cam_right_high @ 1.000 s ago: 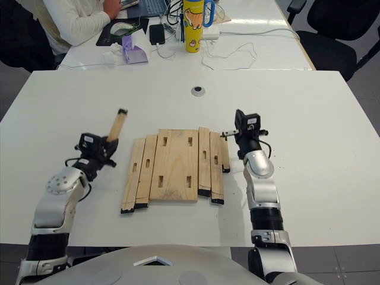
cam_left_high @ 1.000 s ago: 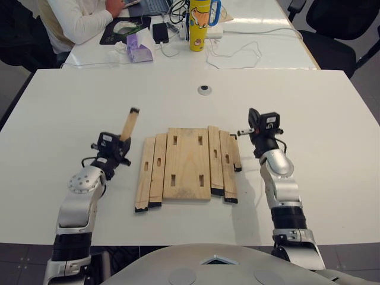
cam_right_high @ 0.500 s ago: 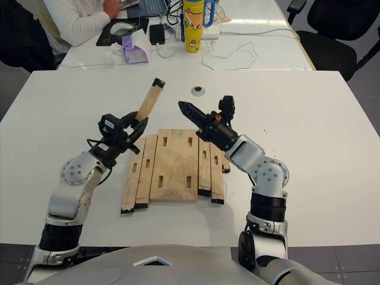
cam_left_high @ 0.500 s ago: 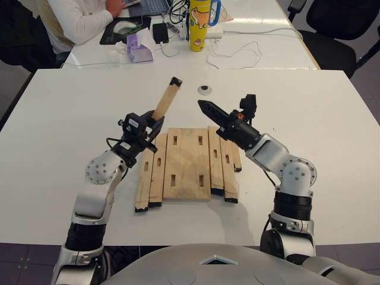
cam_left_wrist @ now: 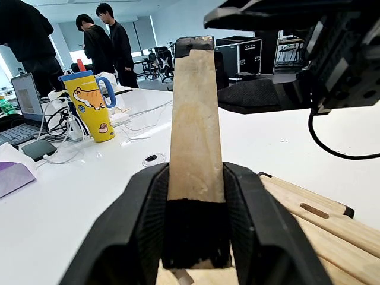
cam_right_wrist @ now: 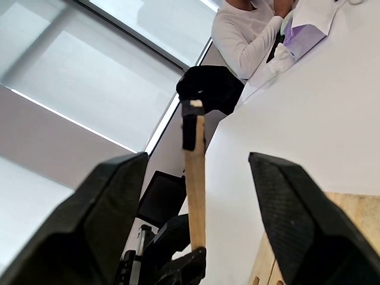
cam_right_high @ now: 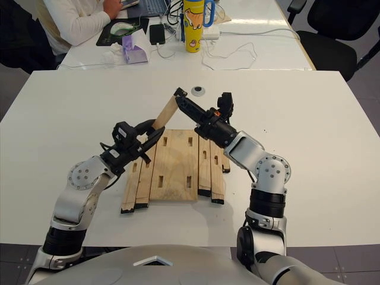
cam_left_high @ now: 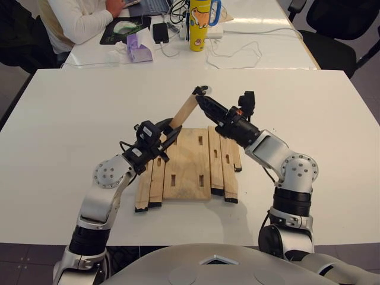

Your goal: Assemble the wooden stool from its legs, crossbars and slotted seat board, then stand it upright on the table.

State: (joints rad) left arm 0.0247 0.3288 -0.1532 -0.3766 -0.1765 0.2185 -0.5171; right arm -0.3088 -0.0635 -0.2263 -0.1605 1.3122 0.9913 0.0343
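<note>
- Head views: on the white table [cam_left_high: 309, 119], the slotted seat board [cam_left_high: 187, 163] lies flat at the centre of the frame. The left-hand slats [cam_left_high: 148, 172] and the right-hand slats [cam_left_high: 222, 160] lie flat against its sides.
- Head views: the left gripper [cam_left_high: 165, 132] sits just above the board's upper left corner and is clenched on the lower end of a wooden crossbar [cam_left_high: 185, 110]. The crossbar slants up toward the upper right, clear of the table.
- Head views: the right gripper [cam_left_high: 202, 98] comes in from the right, its tip at the crossbar's black-capped top end. I cannot tell whether they touch.
- Left wrist view: the dark fingers [cam_left_wrist: 145, 219] clamp the crossbar on both sides at lower centre, and the crossbar rises up the middle of the frame. The right gripper shows dark at upper right, and a yellow mug [cam_left_wrist: 95, 107] stands at left.
- Right wrist view: the right gripper's pads [cam_right_wrist: 113, 219] are spread wide at lower left and lower right, released and grasping nothing. The crossbar is seen through the gap at centre, with the left gripper at its base at the bottom edge.
</note>
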